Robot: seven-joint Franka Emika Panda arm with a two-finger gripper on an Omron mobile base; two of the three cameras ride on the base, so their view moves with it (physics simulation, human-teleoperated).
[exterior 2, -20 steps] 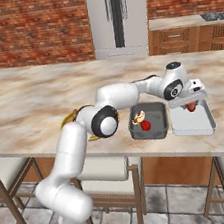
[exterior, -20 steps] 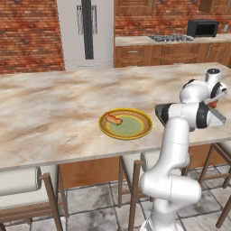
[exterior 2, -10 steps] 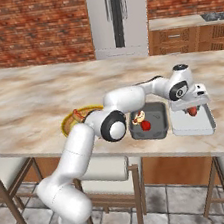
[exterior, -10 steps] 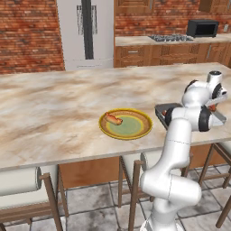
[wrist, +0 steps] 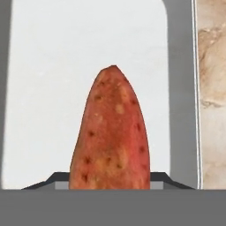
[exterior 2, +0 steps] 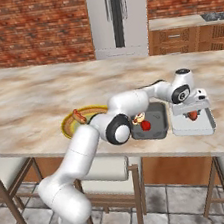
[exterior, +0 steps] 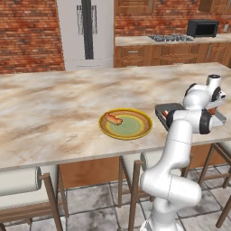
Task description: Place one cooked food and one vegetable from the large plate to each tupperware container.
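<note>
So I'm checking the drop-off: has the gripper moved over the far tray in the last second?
No. In the right base view the gripper was already over the light tupperware container and has barely moved.

I see the round yellow-rimmed, green-centred plate holding one hot dog, the darker grey rectangular tray beside it holding a red item and some browned food, and an orange-red speckled sweet potato over the paler tray.
</note>
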